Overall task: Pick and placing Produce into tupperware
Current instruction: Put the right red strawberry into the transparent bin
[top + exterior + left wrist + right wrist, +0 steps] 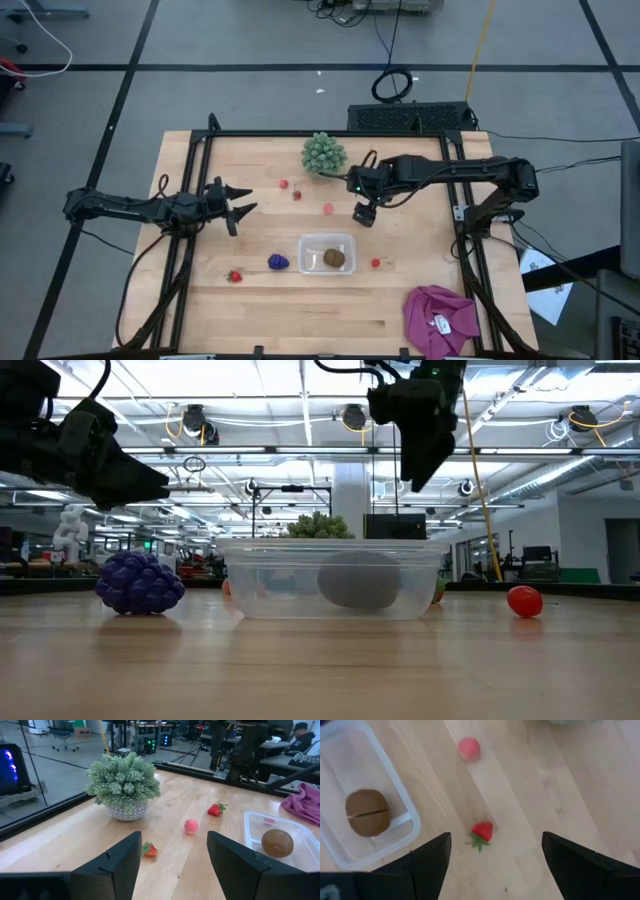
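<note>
The clear tupperware (327, 241) sits mid-table with the brown kiwi (335, 258) inside it, also seen in the low view (358, 580). The purple grape cluster (278, 262) lies just left of the tupperware. A strawberry lies at the near left (235, 276), a cherry right of the tupperware (375, 263), and two strawberries farther back (284, 184). A pink piece (328, 209) lies beyond the tupperware. My right gripper (365, 213) hovers open above the table, over a strawberry (482, 832). My left gripper (245, 200) waits open at the left, raised.
A green spiky plant in a pot (324, 155) stands at the far middle of the table. A magenta cloth (440, 318) lies at the near right corner. A black frame rail (300, 135) borders the table. Bare wood lies along the near edge.
</note>
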Robot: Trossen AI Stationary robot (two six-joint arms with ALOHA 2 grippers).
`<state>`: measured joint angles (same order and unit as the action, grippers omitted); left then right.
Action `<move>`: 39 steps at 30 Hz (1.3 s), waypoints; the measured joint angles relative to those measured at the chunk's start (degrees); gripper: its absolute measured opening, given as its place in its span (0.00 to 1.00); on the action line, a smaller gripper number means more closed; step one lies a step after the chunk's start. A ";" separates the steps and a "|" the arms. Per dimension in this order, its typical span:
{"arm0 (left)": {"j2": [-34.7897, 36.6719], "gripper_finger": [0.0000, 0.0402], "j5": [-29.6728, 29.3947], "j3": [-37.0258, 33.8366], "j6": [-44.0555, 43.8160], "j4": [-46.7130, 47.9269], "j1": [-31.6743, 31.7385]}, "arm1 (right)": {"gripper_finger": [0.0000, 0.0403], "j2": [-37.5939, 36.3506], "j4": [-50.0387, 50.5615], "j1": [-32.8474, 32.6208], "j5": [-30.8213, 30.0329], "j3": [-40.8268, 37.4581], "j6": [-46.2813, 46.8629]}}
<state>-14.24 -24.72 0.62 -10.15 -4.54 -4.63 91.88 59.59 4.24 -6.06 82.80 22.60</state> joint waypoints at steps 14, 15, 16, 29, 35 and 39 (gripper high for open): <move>0.00 0.57 -0.80 0.00 -0.02 0.05 0.01 | 0.75 0.20 -3.19 1.07 3.05 -11.19 5.85; 0.00 0.57 -0.80 0.00 -0.02 0.05 0.01 | 0.75 0.20 -4.32 1.27 4.05 -12.06 6.38; 0.00 0.57 -0.80 0.00 -0.02 0.06 0.01 | 0.75 0.20 -5.76 1.44 4.90 -12.96 6.81; 0.00 0.57 -0.85 0.00 -0.04 0.05 0.01 | 0.75 0.20 -18.23 3.35 10.78 -19.30 9.20; 0.00 0.57 -0.87 0.00 -0.07 0.05 0.01 | 0.75 0.20 -20.74 3.34 10.91 -19.82 9.71; 0.00 0.57 -0.87 0.00 -0.06 0.05 0.01 | 0.75 0.23 -20.65 3.34 10.91 -19.82 9.76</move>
<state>-14.24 -25.58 0.62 -10.21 -4.49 -4.62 92.10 38.94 7.57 4.84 62.98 32.36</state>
